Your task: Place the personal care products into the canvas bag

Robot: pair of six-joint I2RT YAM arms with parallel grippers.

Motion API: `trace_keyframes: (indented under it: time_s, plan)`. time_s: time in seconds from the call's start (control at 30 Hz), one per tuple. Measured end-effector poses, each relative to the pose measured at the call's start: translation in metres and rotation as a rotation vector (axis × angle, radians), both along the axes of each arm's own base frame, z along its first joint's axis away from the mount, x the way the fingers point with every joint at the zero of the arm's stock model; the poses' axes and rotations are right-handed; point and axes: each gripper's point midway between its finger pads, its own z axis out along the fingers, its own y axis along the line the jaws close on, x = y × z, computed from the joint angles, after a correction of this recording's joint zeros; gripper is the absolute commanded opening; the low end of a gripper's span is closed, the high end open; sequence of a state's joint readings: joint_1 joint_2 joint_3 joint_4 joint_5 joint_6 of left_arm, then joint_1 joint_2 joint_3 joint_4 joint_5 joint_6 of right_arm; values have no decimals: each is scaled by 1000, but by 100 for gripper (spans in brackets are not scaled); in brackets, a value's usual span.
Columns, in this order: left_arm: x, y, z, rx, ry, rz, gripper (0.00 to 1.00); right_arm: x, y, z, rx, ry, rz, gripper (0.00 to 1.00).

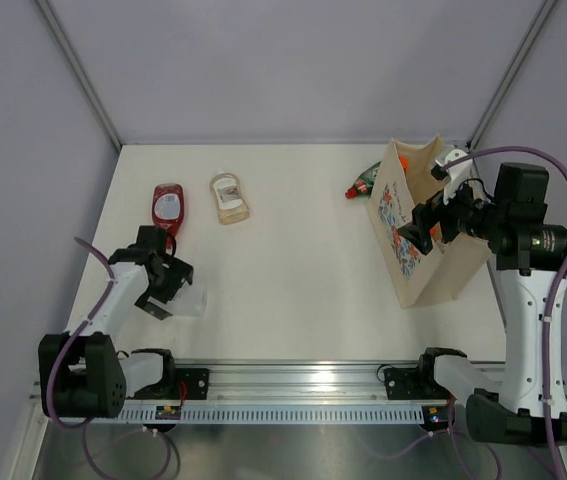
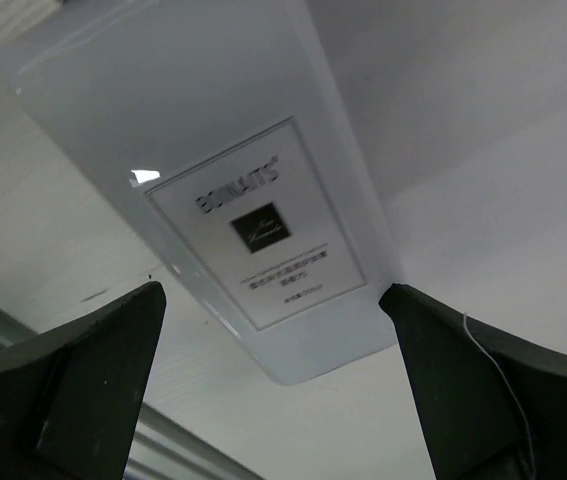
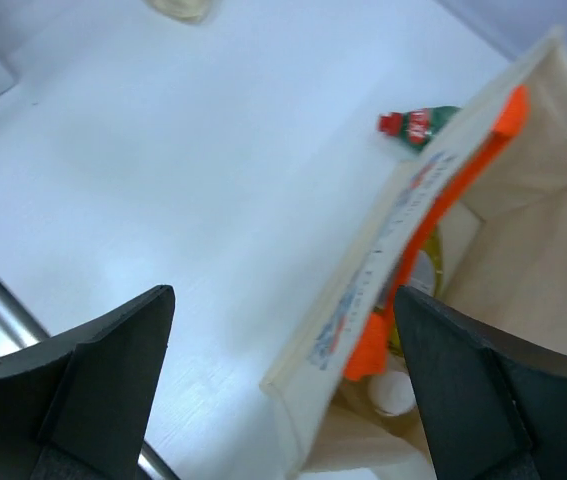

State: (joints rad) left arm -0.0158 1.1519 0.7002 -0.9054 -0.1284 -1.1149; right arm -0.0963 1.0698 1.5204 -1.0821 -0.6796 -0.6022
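A flat white packet (image 1: 189,303) with a printed label lies on the table near the front left. My left gripper (image 1: 175,288) is open just over it, and in the left wrist view the packet's (image 2: 253,200) near end lies between the spread fingers of that gripper (image 2: 273,370). A red bottle (image 1: 168,205), a clear pale-yellow bottle (image 1: 229,197) and a green red-capped bottle (image 1: 363,181) lie further back. The canvas bag (image 1: 443,260) stands at the right. My right gripper (image 1: 420,230) is open and empty over the bag's printed front wall (image 3: 383,270).
Inside the bag, under its orange handle (image 3: 453,190), a white-capped yellowish bottle (image 3: 401,395) shows. The green bottle (image 3: 421,125) lies just behind the bag's left corner. The metal rail (image 1: 293,378) runs along the near table edge.
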Motion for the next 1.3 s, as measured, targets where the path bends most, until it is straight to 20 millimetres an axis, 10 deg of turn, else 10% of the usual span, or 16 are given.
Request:
trace_keyframes:
  time_s: [0.33, 0.77, 0.97, 1.03, 1.17, 1.3]
  plan:
    - [39, 1, -24, -79, -3, 55, 99, -30, 39, -61, 104, 142, 189, 99]
    - [57, 14, -11, -56, -16, 92, 99, -37, 51, -60, 166, 134, 230, 100]
    - [68, 18, -36, -55, 85, 53, 95, -36, 53, -57, 188, 136, 228, 99]
    - [69, 18, -36, -55, 93, 40, 86, -36, 55, -55, 196, 129, 234, 99]
    - [69, 18, -36, -58, 103, -18, 23, -42, 64, -49, 240, 133, 294, 99]
    - [72, 13, -35, -83, 82, -135, 0, -47, 87, -52, 237, 199, 401, 86]
